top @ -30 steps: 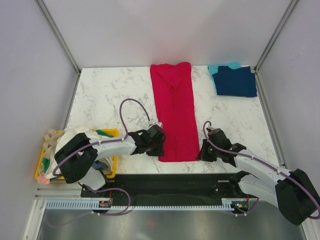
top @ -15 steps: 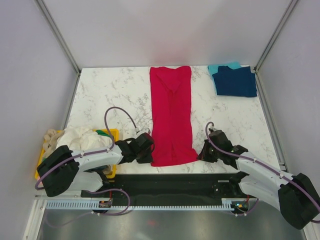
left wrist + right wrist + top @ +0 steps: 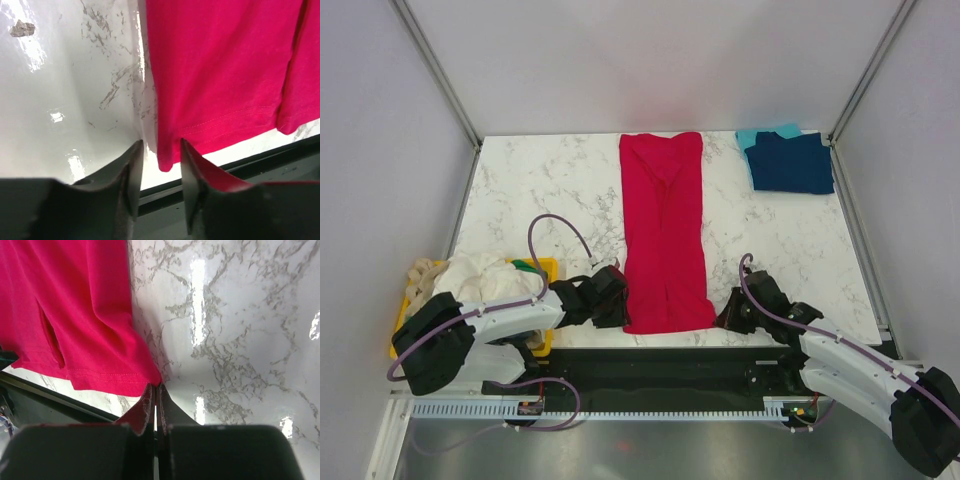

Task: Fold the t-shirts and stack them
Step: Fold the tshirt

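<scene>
White marble desk (image 3: 540,190) from above, boxed in by pale walls at left, back and right. Down the middle, one red tee (image 3: 663,235), folded into a long narrow strip, far end near the back edge, hem at the very front edge beside a black rail (image 3: 660,365).

Upper right corner: one navy tee (image 3: 790,163), folded, lying on one teal tee (image 3: 760,136), only a teal sliver showing at the back. Three tees on the desk in all.

Wide bare marble left of the red tee. A narrower bare band between it and the navy stack. More bare marble at lower right.

Lower left, on the desk's front corner: one yellow bin (image 3: 548,266) heaped with cream cloth (image 3: 480,278), a bit of green showing. Pieces there too bunched to count.

Two claws, both low at the front edge. Left claw (image 3: 618,312) open at the hem's left corner, fingers (image 3: 131,170) apart with that corner lying between them. Right claw (image 3: 723,318) closed on the hem's right corner, fingertips (image 3: 148,399) pressed together, cloth drawn to a point there.
</scene>
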`<state>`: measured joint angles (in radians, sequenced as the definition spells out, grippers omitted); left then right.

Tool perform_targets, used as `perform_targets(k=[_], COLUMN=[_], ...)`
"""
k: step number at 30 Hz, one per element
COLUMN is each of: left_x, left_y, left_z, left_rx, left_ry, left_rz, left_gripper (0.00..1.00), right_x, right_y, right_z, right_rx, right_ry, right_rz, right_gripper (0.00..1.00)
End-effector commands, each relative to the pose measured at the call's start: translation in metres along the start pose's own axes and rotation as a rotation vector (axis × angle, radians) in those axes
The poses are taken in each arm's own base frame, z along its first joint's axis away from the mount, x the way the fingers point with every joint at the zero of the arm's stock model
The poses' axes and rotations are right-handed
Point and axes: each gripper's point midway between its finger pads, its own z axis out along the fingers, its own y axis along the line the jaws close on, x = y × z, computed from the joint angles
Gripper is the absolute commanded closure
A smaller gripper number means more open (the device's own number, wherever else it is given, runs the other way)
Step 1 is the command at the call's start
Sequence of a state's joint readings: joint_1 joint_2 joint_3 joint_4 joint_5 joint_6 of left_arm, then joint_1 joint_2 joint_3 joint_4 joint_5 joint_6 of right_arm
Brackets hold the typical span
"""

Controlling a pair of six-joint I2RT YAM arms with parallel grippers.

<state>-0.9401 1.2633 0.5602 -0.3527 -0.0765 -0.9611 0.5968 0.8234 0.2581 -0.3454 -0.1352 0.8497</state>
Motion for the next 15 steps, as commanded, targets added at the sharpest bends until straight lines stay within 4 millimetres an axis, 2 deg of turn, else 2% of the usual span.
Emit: perform_targets(k=[1,4,5,7,8,9,10,11,12,13,14,15], left_x=[0.005,0.006,0.006,0.005,0.004,-0.001,-0.004,-0.002,-0.011,-0.014,-0.018,-0.028], left_y=[0.005,0.002,0.0,-0.007,-0.008,-0.012,-0.015,-0.007,-0.016,-0.016,-0.015,-0.025], left_z=[0.007,0.011,0.01,0.004,-0.003,-0.008,-0.013,-0.021,-0.029,-0.034,-0.042,-0.052], left_rx=[-0.009,0.009,0.02,0.04,0.043,0.044,0.038,-0.004,0.005,0.0,-0.014,0.001], left_ry=[0.002,0.004,0.003,-0.001,-0.005,-0.013,-0.013,0.0,-0.017,-0.025,-0.035,-0.058], left_rz=[-0.001,0.001,0.005,0.026,0.027,0.021,0.022,0.028,0.03,0.035,0.043,0.043], left_gripper=[0.6,0.76,0.89,0.98,0.98,0.98,0.98,0.98,0.98,0.98,0.98,0.98], right_x=[0.006,0.01,0.012,0.013,0.014,0.013,0.014,0.008,0.006,-0.003,-0.016,-0.022], right_y=[0.003,0.011,0.015,0.023,0.029,0.023,0.025,0.035,0.036,0.04,0.054,0.056], right_z=[0.001,0.002,0.001,0.0,-0.002,-0.003,-0.004,-0.009,-0.012,-0.015,-0.023,-0.029], right_rx=[-0.022,-0.057,-0.069,-0.087,-0.092,-0.042,-0.033,-0.043,-0.027,-0.025,-0.047,-0.037], right_ry=[0.013,0.028,0.034,0.04,0.044,0.036,0.042,0.03,0.026,-0.009,-0.052,-0.07], right_rz=[0.028,0.021,0.011,0.0,-0.013,-0.008,-0.002,-0.005,0.0,0.0,-0.001,-0.004], right_gripper=[1.0,1.0,1.0,1.0,1.0,1.0,1.0,1.0,1.0,1.0,1.0,1.0])
